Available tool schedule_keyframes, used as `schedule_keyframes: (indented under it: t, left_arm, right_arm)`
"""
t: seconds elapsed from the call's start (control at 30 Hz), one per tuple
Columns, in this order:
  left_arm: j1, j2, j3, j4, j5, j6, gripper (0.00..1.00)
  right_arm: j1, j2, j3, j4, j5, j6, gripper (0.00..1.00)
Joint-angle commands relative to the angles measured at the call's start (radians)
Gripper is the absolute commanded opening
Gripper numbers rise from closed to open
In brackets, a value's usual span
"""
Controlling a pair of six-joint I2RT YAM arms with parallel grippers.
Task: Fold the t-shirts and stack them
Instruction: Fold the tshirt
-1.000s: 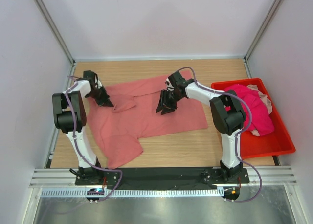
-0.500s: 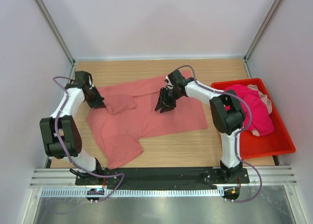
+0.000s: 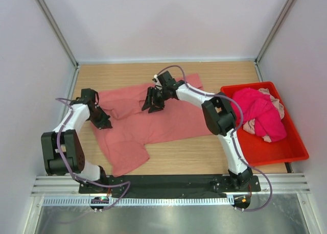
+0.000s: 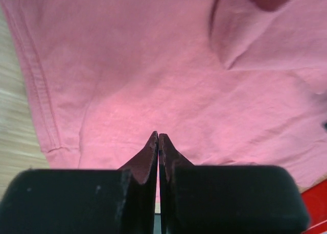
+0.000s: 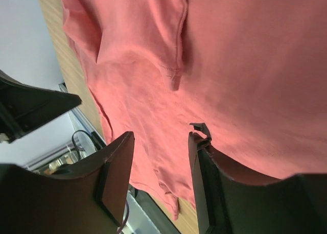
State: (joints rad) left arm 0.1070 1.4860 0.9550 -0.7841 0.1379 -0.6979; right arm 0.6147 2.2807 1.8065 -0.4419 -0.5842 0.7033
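Hovering empty over the salmon t-shirt (image 3: 171, 122), your right gripper (image 3: 152, 104) gapes, seemingly seeking a hem; left gripper (image 3: 103, 122) closed, empty.

Wooden table (image 3: 230, 73) bears a salmon t-shirt (image 3: 173, 119); a red bin (image 3: 271, 152) beside it.

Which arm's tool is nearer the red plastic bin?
Right. The right tool is over the salmon-pink cloth t-shirt, left of the red plastic bin; the left tool is farther, at that shirt's left edge.
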Motion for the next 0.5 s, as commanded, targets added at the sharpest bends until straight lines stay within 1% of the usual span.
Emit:
schedule_keyframes:
  t: [0.0,0.07,0.1,0.13,0.17,0.2,0.27,0.33,0.37,0.4,0.43,0.47]
  left_arm:
    - [0.005,-0.030,0.045,0.092,0.025,0.029,0.03]
    - [0.011,0.009,0.079,0.108,0.037,0.060,0.19]
    - [0.013,0.025,0.112,0.108,0.043,0.089,0.34]
    - [0.017,0.039,0.128,0.106,0.039,0.098,0.44]
    - [0.023,0.051,0.140,0.105,0.025,0.104,0.62]
    - [0.032,0.072,0.149,0.109,0.022,0.109,0.73]
    - [0.043,0.098,0.185,0.111,0.023,0.138,0.74]
    - [0.054,0.134,0.218,0.108,0.029,0.185,0.72]
    - [0.054,0.144,0.226,0.114,0.038,0.202,0.69]
    - [0.054,0.166,0.231,0.123,0.069,0.224,0.60]
    - [0.056,0.175,0.234,0.138,0.089,0.238,0.55]
    - [0.057,0.183,0.231,0.155,0.107,0.265,0.52]
  right_arm:
    - [0.016,0.016,0.048,0.089,-0.032,0.028,0.54]
    - [0.017,0.028,0.056,0.118,-0.025,0.039,0.58]
    - [0.016,0.036,0.059,0.124,-0.026,0.063,0.59]
    - [0.017,0.057,0.063,0.129,-0.029,0.076,0.59]
    - [0.017,0.066,0.071,0.132,-0.028,0.088,0.59]
    - [0.017,0.072,0.070,0.134,-0.020,0.100,0.59]
    - [0.019,0.082,0.059,0.160,-0.020,0.120,0.58]
    - [0.020,0.086,0.062,0.164,-0.013,0.121,0.58]
    - [0.019,0.094,0.068,0.164,-0.014,0.119,0.57]
    - [0.020,0.100,0.071,0.167,-0.020,0.119,0.57]
    - [0.020,0.106,0.077,0.172,-0.023,0.119,0.57]
    - [0.019,0.111,0.083,0.172,-0.023,0.119,0.56]
